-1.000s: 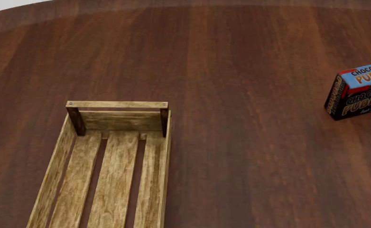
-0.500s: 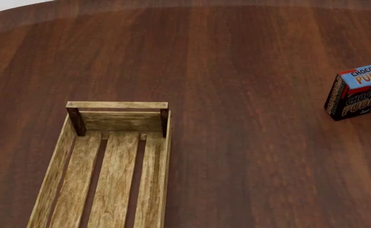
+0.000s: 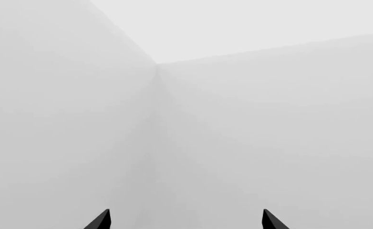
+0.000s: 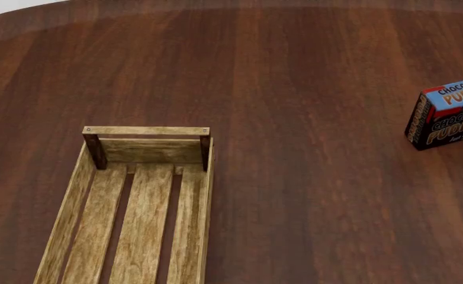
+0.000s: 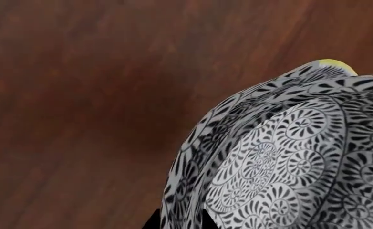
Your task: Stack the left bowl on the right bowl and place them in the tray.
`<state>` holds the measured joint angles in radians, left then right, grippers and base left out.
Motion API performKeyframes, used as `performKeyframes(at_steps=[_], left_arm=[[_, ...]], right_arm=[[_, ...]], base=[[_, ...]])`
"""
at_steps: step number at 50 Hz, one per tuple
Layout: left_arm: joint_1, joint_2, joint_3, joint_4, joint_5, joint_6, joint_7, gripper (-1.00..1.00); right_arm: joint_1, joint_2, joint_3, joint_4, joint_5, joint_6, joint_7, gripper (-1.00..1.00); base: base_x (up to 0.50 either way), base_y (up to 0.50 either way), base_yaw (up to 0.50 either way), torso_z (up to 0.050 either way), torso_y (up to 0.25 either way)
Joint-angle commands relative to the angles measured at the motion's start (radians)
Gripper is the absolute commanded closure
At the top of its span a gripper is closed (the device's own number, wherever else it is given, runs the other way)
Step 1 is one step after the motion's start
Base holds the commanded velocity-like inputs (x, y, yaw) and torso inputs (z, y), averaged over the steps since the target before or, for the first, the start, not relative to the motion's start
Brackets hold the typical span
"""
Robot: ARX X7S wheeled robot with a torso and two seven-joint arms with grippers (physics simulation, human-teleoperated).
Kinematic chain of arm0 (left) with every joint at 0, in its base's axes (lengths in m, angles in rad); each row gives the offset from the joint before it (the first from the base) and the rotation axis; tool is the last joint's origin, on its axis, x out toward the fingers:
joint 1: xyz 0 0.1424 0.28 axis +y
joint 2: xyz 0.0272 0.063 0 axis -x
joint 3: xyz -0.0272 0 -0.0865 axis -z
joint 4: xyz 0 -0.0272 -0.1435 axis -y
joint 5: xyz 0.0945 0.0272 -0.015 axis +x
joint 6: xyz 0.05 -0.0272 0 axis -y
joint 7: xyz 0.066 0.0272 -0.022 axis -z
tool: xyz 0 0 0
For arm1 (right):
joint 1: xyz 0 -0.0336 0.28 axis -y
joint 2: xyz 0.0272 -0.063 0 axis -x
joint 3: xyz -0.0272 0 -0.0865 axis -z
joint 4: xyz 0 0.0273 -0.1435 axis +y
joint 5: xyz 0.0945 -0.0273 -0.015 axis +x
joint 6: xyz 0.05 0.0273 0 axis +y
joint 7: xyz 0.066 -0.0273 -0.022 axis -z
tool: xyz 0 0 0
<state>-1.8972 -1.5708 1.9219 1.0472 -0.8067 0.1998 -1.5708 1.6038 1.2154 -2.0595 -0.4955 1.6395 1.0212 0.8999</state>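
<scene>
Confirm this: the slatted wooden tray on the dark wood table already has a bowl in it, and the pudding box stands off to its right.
Not quite. The head view shows the tray holding nothing, only bare slats. The pudding box does stand off to its right on the table.

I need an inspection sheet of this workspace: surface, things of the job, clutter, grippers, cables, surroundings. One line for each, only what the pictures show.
Surface: dark brown wooden table, grain running away from the robot.
Job's things: tray of light slatted wood, nothing inside the part in view, its near end cut off by the head view's edge. A black-and-white patterned bowl fills the right wrist view, with a yellow bit behind its rim; no bowl in the head view.
Clutter: chocolate pudding box at the table's right side, partly out of frame.
Grippers: left gripper open, tips apart, facing blank pale walls; right gripper has dark tips at the bowl's rim, grip unclear.
Cables: nothing seen.
Surroundings: pale walls meeting at a corner.
</scene>
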Motion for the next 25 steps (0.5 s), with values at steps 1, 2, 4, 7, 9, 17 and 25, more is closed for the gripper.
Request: performKeyframes(at_steps=[1,2,4,7,9,17,25], left_arm=[[0.003,0.000,-0.011,0.000,-0.004,0.002,0.000,-1.00],[0.004,0.000,-0.011,0.000,-0.005,0.002,0.000,-1.00],[0.004,0.000,-0.013,0.000,-0.004,0.002,0.000,-1.00],[0.008,0.000,-0.013,0.000,0.001,0.003,0.000,-1.00],[0.010,0.000,-0.014,0.000,0.002,0.005,0.000,-1.00],[0.021,0.000,-0.011,0.000,0.018,0.014,0.000,-1.00],[0.022,0.000,-0.019,0.000,0.018,0.010,0.000,-1.00]], right_arm=[[0.168,-0.039,0.052,-0.071,-0.047,0.170,0.013,1.00],[0.179,-0.050,0.053,-0.084,-0.076,0.183,-0.019,1.00],[0.205,-0.068,0.057,-0.104,-0.119,0.208,-0.065,1.00],[0.233,-0.083,0.071,-0.128,-0.145,0.214,-0.124,1.00],[0.254,-0.102,0.075,-0.148,-0.176,0.227,-0.166,1.00],[0.336,-0.160,0.090,-0.172,-0.276,0.257,-0.305,1.00],[0.417,-0.256,0.085,-0.134,-0.446,0.220,-0.511,1.00]], base=[[0.00,0.00,0.00,0.000,0.000],[0.00,0.00,0.00,0.000,0.000],[0.00,0.00,0.00,0.000,0.000],[0.00,0.00,0.00,0.000,0.000],[0.00,0.00,0.00,0.000,0.000],[0.00,0.00,0.00,0.000,0.000],[0.00,0.00,0.00,0.000,0.000]])
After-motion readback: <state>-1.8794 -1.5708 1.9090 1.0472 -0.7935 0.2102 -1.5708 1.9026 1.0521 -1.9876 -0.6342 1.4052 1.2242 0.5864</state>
